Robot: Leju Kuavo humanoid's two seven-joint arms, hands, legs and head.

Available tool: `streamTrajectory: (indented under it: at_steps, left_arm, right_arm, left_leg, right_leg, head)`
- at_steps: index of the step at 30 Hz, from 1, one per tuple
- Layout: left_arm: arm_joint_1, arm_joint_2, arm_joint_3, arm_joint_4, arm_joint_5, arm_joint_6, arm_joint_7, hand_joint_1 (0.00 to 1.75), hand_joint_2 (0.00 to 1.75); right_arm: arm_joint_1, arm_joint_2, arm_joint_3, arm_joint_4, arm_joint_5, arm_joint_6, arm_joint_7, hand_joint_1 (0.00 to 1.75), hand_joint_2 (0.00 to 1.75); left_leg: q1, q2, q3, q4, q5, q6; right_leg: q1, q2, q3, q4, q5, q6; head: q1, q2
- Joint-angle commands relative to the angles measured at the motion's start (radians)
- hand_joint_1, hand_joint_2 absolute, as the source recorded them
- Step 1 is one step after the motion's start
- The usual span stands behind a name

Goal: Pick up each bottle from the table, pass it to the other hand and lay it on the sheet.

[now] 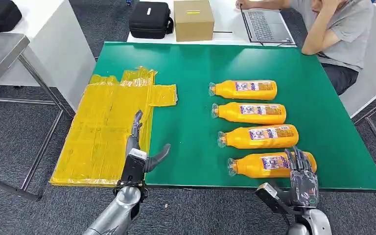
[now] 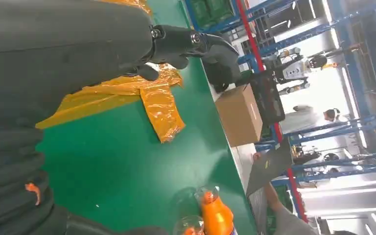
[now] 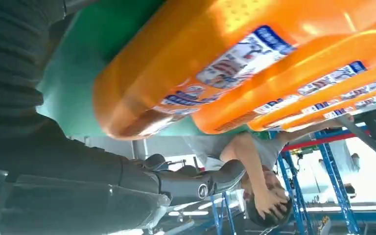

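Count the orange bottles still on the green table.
4, lying in a column on the table's right half, caps pointing left: farthest bottle, second bottle, third bottle, and nearest bottle, with the right robot hand at its base end. None lies on the yellow sheet.

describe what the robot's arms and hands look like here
Both arms are silver metal tubes. The left robot hand has a black wrist block with a small white label, a thick grey thumb and dark grey fingers. The right robot hand has dark fingers, a shiny translucent grey back and a black boxy wrist part.
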Motion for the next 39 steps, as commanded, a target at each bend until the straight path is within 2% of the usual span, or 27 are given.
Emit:
streamTrajectory:
  at_steps: [1, 9, 12, 15, 19, 20, 21, 31, 35, 39]
  left_arm:
    - [-0.016, 0.036, -0.042, 0.031, 0.010, 0.012, 0.003, 0.00, 1.75]
    - [-0.018, 0.036, -0.039, 0.036, 0.015, 0.015, 0.003, 0.00, 1.75]
    - [-0.013, 0.039, -0.040, 0.031, 0.015, 0.015, 0.003, 0.00, 1.75]
    - [-0.009, 0.041, -0.041, 0.031, 0.020, 0.007, 0.003, 0.00, 1.75]
    - [-0.010, 0.040, -0.044, 0.036, 0.021, -0.003, 0.003, 0.00, 1.75]
    - [-0.010, 0.038, -0.048, 0.041, 0.020, -0.007, 0.003, 0.00, 1.75]
    - [-0.012, 0.036, -0.049, 0.048, 0.024, -0.019, 0.003, 0.00, 1.75]
    - [-0.015, 0.033, -0.052, 0.059, 0.020, -0.021, 0.003, 0.00, 1.75]
    - [-0.015, 0.033, -0.052, 0.059, 0.020, -0.021, 0.003, 0.00, 1.75]
    - [-0.021, 0.028, -0.058, 0.074, 0.013, -0.032, 0.003, 0.00, 1.75]
  right_arm:
    - [-0.102, 0.010, 0.077, 0.180, -0.020, -0.041, -0.014, 0.00, 1.75]
    - [-0.126, 0.005, 0.088, 0.206, -0.026, -0.044, -0.011, 0.00, 1.75]
    - [-0.127, 0.004, 0.092, 0.221, -0.026, -0.044, -0.012, 0.00, 1.75]
    - [-0.133, 0.001, 0.104, 0.246, -0.015, -0.046, -0.010, 0.00, 1.75]
    - [-0.139, -0.001, 0.112, 0.259, -0.008, -0.047, -0.004, 0.00, 1.75]
    - [-0.142, -0.005, 0.118, 0.266, -0.001, -0.044, 0.002, 0.00, 1.75]
    - [-0.143, -0.008, 0.123, 0.270, 0.008, -0.044, 0.010, 0.00, 1.75]
    - [-0.145, -0.015, 0.132, 0.273, 0.032, -0.042, 0.032, 0.00, 1.75]
    - [-0.145, -0.015, 0.132, 0.273, 0.032, -0.042, 0.032, 0.00, 1.75]
    - [-0.135, -0.032, 0.146, 0.257, 0.087, -0.039, 0.081, 0.00, 1.75]
  left_leg:
    - [0.001, 0.003, 0.005, -0.001, -0.002, -0.001]
    - [0.000, 0.002, 0.005, -0.001, -0.002, -0.001]
    - [0.000, 0.004, 0.009, -0.001, -0.004, -0.002]
    - [0.000, 0.002, 0.005, -0.001, -0.002, -0.001]
    - [0.000, 0.003, 0.009, -0.001, -0.004, -0.002]
    - [0.000, 0.002, 0.006, -0.001, -0.002, -0.001]
    - [0.000, 0.003, 0.010, -0.001, -0.004, -0.002]
    - [0.000, 0.001, 0.003, -0.001, -0.001, -0.001]
    - [0.000, 0.002, 0.007, -0.001, -0.002, -0.001]
    - [0.000, 0.001, 0.006, -0.001, -0.001, -0.001]
  right_leg:
    - [0.001, 0.002, 0.004, -0.001, -0.001, -0.001]
    - [0.000, 0.002, 0.004, -0.001, -0.001, -0.001]
    - [0.000, 0.002, 0.008, 0.000, -0.003, -0.002]
    - [0.000, 0.002, 0.004, -0.001, -0.001, -0.001]
    - [0.000, 0.002, 0.008, 0.000, -0.003, -0.002]
    - [0.000, 0.002, 0.005, -0.001, -0.001, -0.001]
    - [0.000, 0.002, 0.009, 0.000, -0.004, -0.002]
    - [0.000, 0.000, 0.003, -0.001, -0.001, -0.001]
    - [0.000, 0.001, 0.006, -0.001, -0.002, -0.001]
    - [0.000, 0.000, 0.005, -0.001, -0.001, -0.001]
  head:
    - [0.000, 0.000]
    - [0.000, 0.000]
    - [0.000, 0.000]
    - [0.000, 0.000]
    - [0.000, 0.000]
    - [0.000, 0.000]
    - [0.000, 0.000]
    - [0.000, 0.000]
    - [0.000, 0.000]
    - [0.000, 0.000]
